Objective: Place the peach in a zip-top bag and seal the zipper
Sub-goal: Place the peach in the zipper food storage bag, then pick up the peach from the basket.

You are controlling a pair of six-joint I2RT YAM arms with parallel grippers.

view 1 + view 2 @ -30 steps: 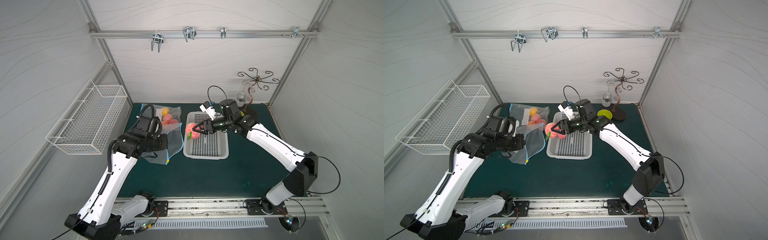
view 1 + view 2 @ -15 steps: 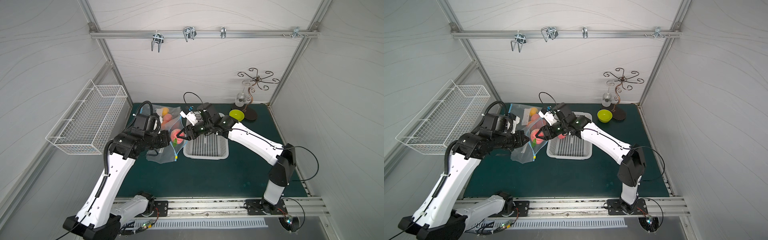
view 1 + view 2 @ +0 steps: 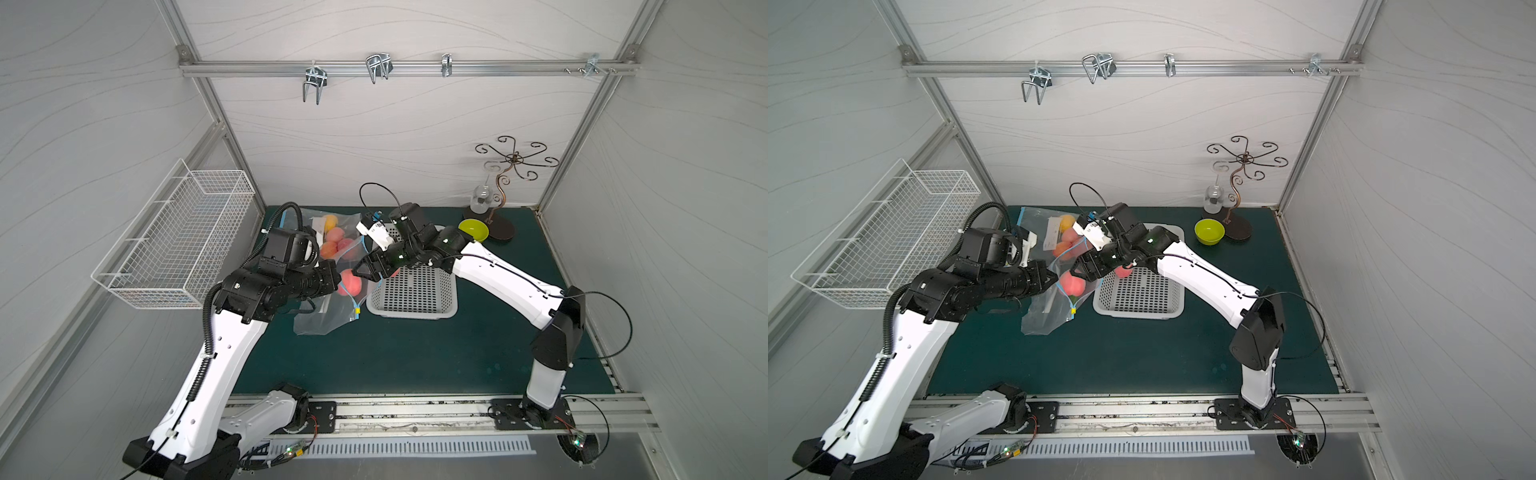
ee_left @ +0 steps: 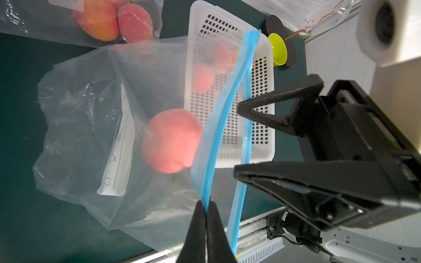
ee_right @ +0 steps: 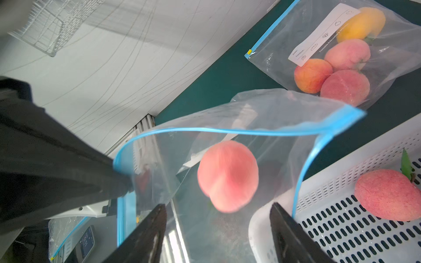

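left gripper (image 4: 206,203): clenched on the blue zipper strip (image 4: 225,109) of the bag (image 4: 91,113). It pinches one lip and lifts it, so the mouth gapes toward the basket (image 3: 411,313).
right gripper (image 4: 237,139): jaws spread, nothing between them. It sits at the bag mouth on the basket side, released so the fruit can go in.
peach (image 5: 227,176): inside the bag, past the blue strip and clear of both jaws. It is blurred in the wrist views, so I cannot tell whether it is resting or dropping.
bag position: just beside the basket, the lower part slumped on the mat and the mouth held up.
zipper: open, its two strips well apart. The yellow slider (image 3: 356,310) is at the end of the strip, near the basket's front corner.
spare peach (image 5: 387,195): lies in the basket, not part of this step.
filled bag (image 5: 280,41): flat on the mat left of the basket, holding several fruits.
step, judged: the drop-in looks done and sealing has not started.
next, judged: the strips need pressing together, then the slider must run along them.
risk, judged: with only one pinch, the peach's weight may tug the lip loose.
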